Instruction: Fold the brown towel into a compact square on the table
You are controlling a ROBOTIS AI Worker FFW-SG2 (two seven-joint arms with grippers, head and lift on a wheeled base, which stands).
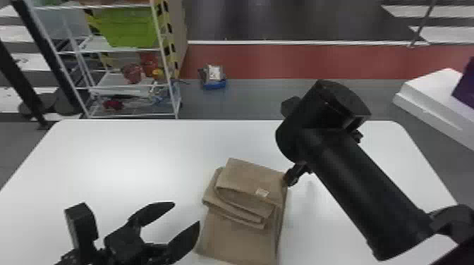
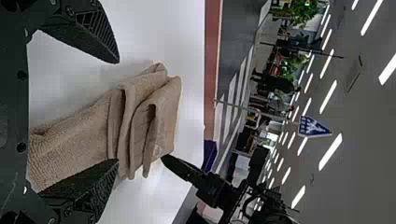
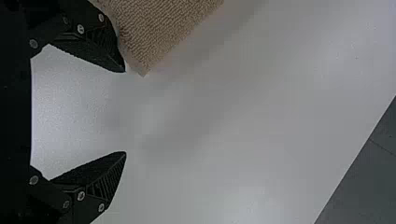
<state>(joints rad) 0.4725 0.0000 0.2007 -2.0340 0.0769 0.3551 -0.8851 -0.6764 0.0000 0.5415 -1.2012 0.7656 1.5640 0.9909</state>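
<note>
Shelving point(image 1: 110, 79) stands beyond the table point(image 1: 105, 165); left tool point(image 1: 186, 213) and right tool point(image 1: 293, 177) gape empty beside the towel point(image 1: 248, 178).

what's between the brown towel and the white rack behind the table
Only bare white tabletop and then grey floor separate the brown towel from the white rack, as the head view shows.
</note>
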